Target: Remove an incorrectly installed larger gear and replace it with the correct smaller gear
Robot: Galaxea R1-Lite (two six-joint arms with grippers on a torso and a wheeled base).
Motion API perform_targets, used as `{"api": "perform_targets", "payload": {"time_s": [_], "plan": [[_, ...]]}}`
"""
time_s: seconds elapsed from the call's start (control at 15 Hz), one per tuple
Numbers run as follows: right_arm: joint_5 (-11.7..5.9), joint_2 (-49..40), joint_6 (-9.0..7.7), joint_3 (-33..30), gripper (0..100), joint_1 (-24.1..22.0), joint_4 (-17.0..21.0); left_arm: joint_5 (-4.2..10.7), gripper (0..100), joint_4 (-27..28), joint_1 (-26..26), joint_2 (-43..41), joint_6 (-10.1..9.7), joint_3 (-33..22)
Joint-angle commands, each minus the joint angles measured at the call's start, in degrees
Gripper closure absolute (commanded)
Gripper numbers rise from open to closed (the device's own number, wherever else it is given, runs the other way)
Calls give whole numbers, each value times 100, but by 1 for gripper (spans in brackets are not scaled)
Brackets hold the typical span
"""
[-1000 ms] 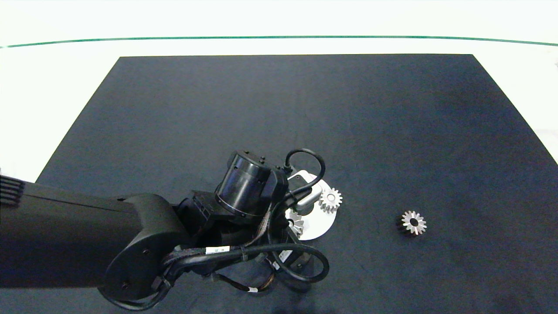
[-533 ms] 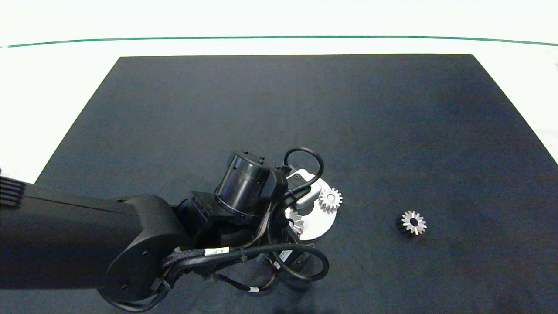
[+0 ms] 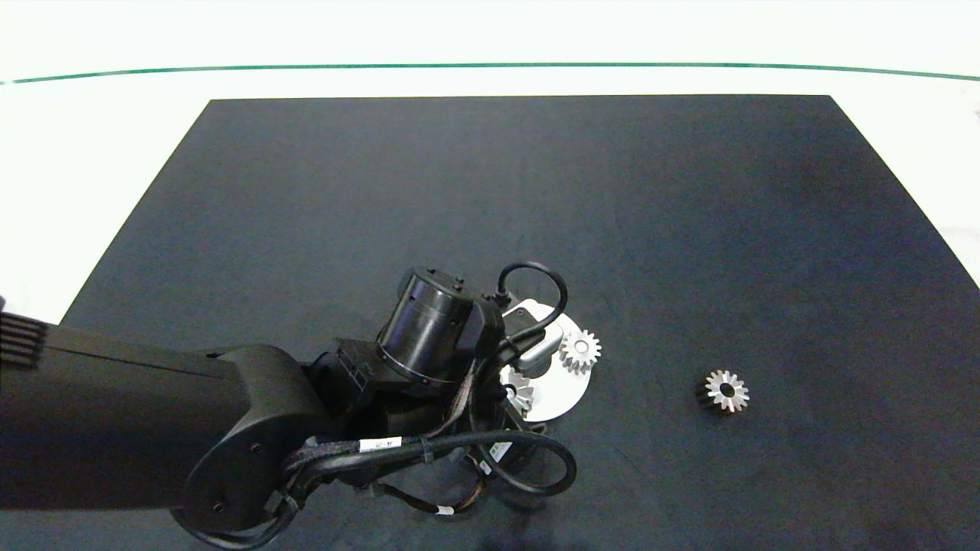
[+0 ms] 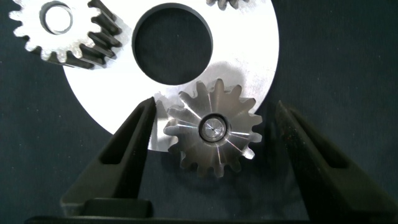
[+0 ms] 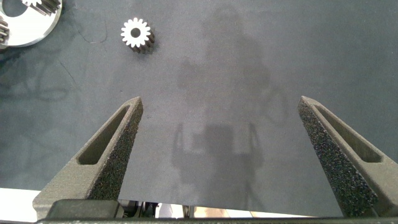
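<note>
The larger gear [image 4: 212,129], silver with long pointed teeth, lies flat at the rim of a round silver plate [image 4: 249,56]. My left gripper [image 4: 216,104] is open and straddles this gear, one finger on each side and not touching it. In the head view the left arm [image 3: 253,428] covers part of that gear. The smaller gear [image 3: 723,390] lies loose on the dark mat right of the plate [image 3: 563,390]; the right wrist view shows the smaller gear [image 5: 135,32] too. My right gripper [image 5: 221,99] hangs open over bare mat, out of the head view.
Another silver gear [image 3: 580,350] sits on the plate's far right rim, also in the left wrist view [image 4: 59,28]. The larger gear [image 3: 521,390] peeks out beside the arm. The plate has a round centre hole [image 4: 172,42]. The black mat [image 3: 536,191] covers a white table.
The left arm and wrist have stayed in place over the plate. Neither the gears nor the plate have moved.
</note>
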Motion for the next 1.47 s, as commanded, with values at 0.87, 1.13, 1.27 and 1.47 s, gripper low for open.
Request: {"api": "perform_targets", "payload": {"time_s": [0.87,1.13,1.27,1.47], "plan": [[1,-2,-2,1,0,2,14,4,55,-134,-12,25,8,119],[1,-2,-2,1,0,2,14,4,62,-134,-12,25,8,102],[1,-2,-2,1,0,2,14,4,67,-134,-12,25,8,102],[1,-11,-2,1,0,2,14,4,72,-134,-12,16,-9,93]]}}
